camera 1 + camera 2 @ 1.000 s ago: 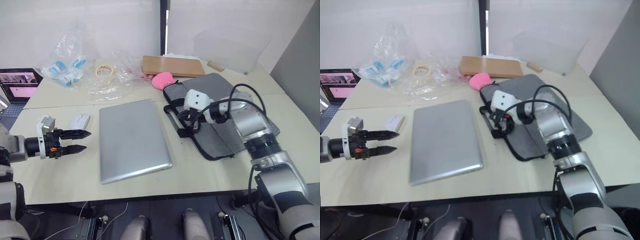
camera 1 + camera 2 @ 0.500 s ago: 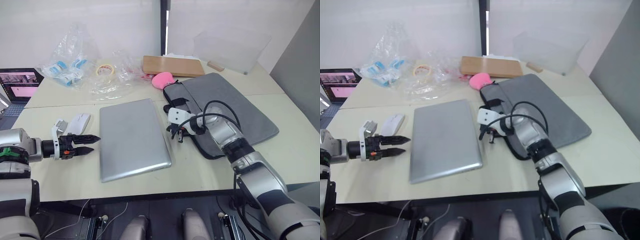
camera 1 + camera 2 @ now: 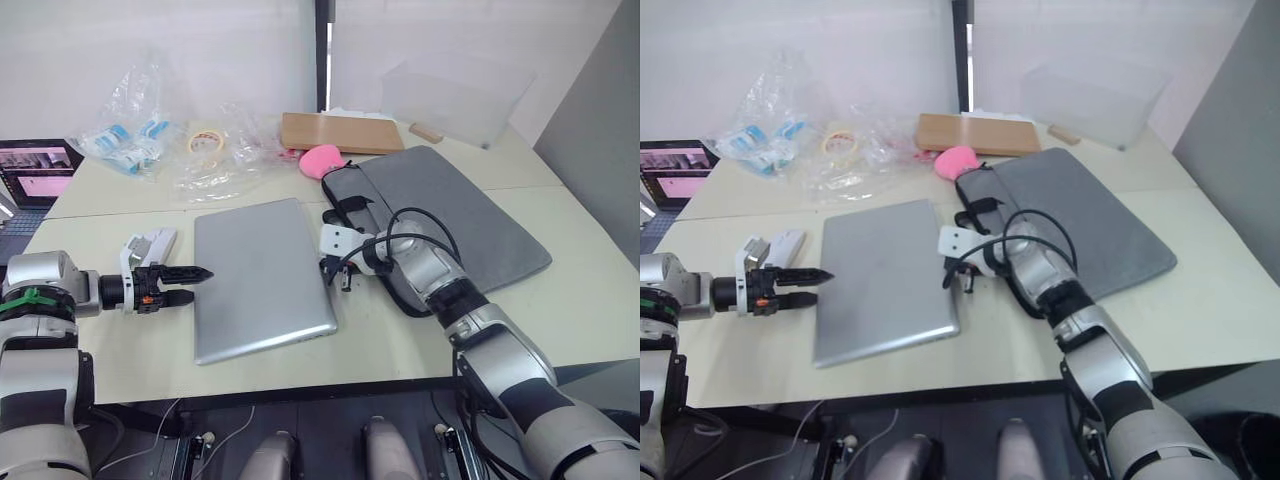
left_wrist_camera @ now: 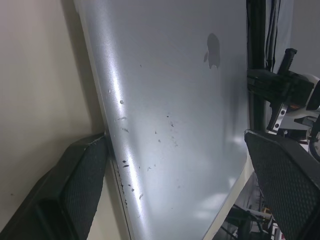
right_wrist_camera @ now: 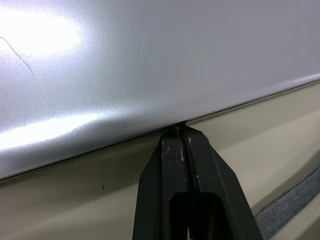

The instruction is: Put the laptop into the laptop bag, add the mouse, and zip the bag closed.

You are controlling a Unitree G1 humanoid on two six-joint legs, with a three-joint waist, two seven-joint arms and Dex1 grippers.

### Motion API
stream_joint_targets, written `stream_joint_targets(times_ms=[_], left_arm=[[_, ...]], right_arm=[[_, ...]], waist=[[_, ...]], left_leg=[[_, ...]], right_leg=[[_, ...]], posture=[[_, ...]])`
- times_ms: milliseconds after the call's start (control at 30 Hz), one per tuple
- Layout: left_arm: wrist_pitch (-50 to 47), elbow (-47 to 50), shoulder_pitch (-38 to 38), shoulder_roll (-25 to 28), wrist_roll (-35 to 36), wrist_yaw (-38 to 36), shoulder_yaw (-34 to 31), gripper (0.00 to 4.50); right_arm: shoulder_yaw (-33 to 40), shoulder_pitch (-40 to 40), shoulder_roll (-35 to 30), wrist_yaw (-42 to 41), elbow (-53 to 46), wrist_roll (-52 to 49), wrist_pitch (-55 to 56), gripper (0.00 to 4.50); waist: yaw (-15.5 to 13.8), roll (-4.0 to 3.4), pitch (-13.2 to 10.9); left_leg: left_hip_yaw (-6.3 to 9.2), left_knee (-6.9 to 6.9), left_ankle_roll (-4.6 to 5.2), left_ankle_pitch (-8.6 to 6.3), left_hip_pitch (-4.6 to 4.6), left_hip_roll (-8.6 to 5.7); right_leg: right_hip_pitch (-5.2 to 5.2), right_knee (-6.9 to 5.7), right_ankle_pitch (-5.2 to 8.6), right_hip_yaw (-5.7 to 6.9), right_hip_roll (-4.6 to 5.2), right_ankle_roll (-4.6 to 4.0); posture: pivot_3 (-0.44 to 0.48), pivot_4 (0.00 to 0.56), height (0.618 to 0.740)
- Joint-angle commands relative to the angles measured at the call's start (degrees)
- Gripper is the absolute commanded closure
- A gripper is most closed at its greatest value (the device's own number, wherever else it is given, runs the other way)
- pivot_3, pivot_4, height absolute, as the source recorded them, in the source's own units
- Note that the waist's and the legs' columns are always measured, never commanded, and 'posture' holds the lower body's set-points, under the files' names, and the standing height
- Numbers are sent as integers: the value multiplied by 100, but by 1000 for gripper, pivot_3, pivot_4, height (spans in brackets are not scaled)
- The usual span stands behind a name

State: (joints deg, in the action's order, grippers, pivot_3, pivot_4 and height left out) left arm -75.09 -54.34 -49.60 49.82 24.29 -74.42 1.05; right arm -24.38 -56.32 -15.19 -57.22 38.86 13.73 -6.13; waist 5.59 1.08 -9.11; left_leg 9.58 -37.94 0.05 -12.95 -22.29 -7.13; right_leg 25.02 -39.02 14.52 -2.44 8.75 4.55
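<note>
The silver laptop [image 3: 262, 275] lies closed and flat in the middle of the table. My left gripper [image 3: 197, 283] is open, and its fingertips are at the laptop's left edge. One black finger [image 4: 85, 185] rests against that edge. The white mouse [image 3: 162, 238] sits just behind this gripper, partly covered by my wrist. My right gripper [image 3: 336, 277] is shut on nothing, its tip [image 5: 179, 131] touching the laptop's right edge. The grey laptop bag [image 3: 470, 215] lies flat to the right, its black handles [image 3: 345, 212] toward the laptop.
A small dark laptop with a pink screen [image 3: 40, 170] sits at the far left. Plastic bags [image 3: 140, 120], a tape roll [image 3: 205, 140], a pink soft object [image 3: 322, 160], a brown board [image 3: 340, 130] and a clear container [image 3: 455, 95] line the back.
My left gripper has moved right to the laptop's left edge. My right gripper has come off the bag's handles and moved left to the laptop's right edge.
</note>
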Motion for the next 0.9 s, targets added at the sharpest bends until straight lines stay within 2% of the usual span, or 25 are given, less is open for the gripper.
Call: stream_joint_targets(times_ms=[33,300,567,667,900], left_arm=[[-355,386,-94,-189,253,-163,-27,0],[-884,872,-35,-139,549,12,-388,0],[-570,1171,295,-70,643,410,-816,0],[-582,1166,353,-57,687,531,-935,830],[-695,1306,521,-47,760,727,-1130,3168]], right_arm=[[-28,-134,317,26,-274,-81,215,4464],[15,64,153,-29,-301,-26,275,4464],[42,166,23,-44,-281,-6,350,4464],[36,176,30,-32,-283,3,347,4500],[39,165,18,-38,-258,6,366,4500]], waist=[[2,0,0],[28,3,0],[41,3,0],[38,4,0],[36,4,0]], left_leg=[[0,0,0,0,0,-1],[1,0,-5,2,-4,8],[2,0,-12,0,-5,14],[3,0,-13,-1,-5,17],[3,0,-13,-2,-5,17]], right_leg=[[0,1,0,-1,0,0],[8,1,-3,-1,-12,-5],[10,5,-5,-5,-17,-8],[10,7,-6,-5,-22,-10],[10,7,-7,-6,-22,-11]], posture=[[0,150,740],[0,150,740],[0,150,740],[0,150,740],[0,150,740]])
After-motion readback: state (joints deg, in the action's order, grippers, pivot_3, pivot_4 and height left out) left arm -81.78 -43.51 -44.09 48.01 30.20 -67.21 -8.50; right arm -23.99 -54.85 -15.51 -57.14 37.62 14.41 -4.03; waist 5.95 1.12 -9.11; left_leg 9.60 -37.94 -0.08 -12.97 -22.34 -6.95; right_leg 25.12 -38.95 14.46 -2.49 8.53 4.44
